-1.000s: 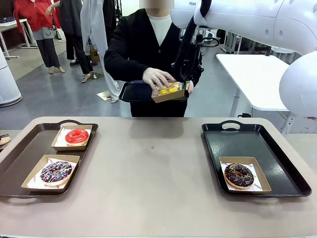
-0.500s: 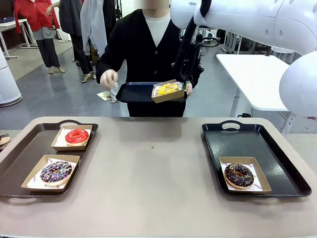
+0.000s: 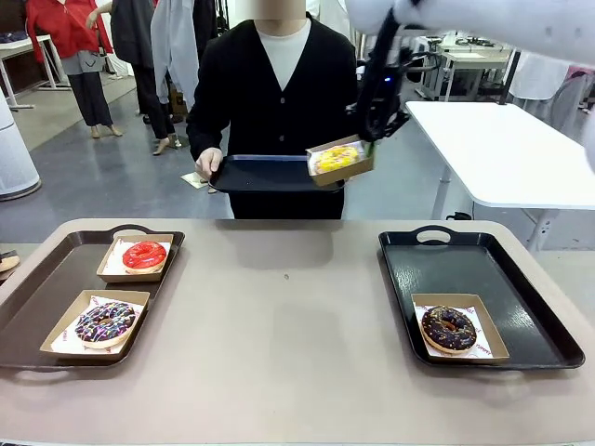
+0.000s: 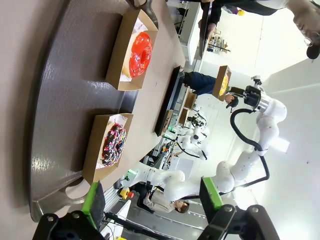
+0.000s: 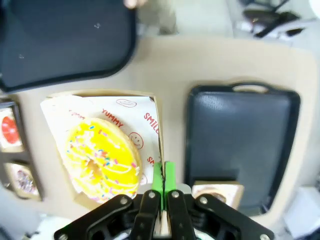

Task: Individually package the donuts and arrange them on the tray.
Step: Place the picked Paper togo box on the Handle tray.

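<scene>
From the front, my right claw (image 3: pixel 370 141) holds the yellow-glazed donut's box (image 3: pixel 341 161) high beyond the black tray (image 3: pixel 521 307); my left claw (image 4: pixel 150 200) stands apart; wrist-on, pads clamp the box wall (image 5: pixel 159 150), tray beside.

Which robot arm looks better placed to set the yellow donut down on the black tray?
Right: its gripper already pinches the yellow donut's box, above the black tray's side.
</scene>
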Robot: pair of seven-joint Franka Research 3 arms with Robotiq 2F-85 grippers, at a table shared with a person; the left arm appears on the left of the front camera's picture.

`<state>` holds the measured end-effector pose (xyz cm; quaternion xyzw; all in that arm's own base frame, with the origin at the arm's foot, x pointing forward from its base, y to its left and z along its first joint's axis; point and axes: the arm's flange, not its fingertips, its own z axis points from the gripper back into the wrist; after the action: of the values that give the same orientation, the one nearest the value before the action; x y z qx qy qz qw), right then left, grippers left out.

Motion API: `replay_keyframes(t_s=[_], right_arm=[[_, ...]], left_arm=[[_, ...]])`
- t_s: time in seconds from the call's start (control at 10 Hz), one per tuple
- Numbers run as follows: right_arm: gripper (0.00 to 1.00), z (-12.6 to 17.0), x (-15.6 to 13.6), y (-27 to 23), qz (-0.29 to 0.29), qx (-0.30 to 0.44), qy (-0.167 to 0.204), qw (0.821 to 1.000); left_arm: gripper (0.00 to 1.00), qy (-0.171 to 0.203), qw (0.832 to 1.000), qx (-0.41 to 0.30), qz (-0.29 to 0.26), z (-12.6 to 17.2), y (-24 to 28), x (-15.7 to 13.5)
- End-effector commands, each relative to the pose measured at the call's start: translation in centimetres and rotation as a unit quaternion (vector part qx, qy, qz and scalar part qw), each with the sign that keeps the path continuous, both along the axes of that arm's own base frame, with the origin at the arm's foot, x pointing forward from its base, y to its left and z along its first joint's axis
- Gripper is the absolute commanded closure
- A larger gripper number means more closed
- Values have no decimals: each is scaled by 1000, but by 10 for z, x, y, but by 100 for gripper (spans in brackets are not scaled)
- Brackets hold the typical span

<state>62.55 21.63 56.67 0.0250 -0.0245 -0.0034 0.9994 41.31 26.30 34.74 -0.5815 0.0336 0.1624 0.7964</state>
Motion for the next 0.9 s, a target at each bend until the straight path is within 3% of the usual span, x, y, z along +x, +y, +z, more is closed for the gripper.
replay_keyframes(t_s=[0.0, 0.4, 0.8], right_arm=[[99, -29, -61, -53, -8, 2, -27, 1000], [99, -84, -87, -119, -51, 30, -38, 998], [99, -126, -71, -145, -49, 41, -41, 997]], left_arm=[[0, -1, 1000, -3, -1, 2, 0, -1], [0, -1, 1000, -3, -1, 2, 0, -1], [0, -1, 1000, -3, -1, 2, 0, -1]])
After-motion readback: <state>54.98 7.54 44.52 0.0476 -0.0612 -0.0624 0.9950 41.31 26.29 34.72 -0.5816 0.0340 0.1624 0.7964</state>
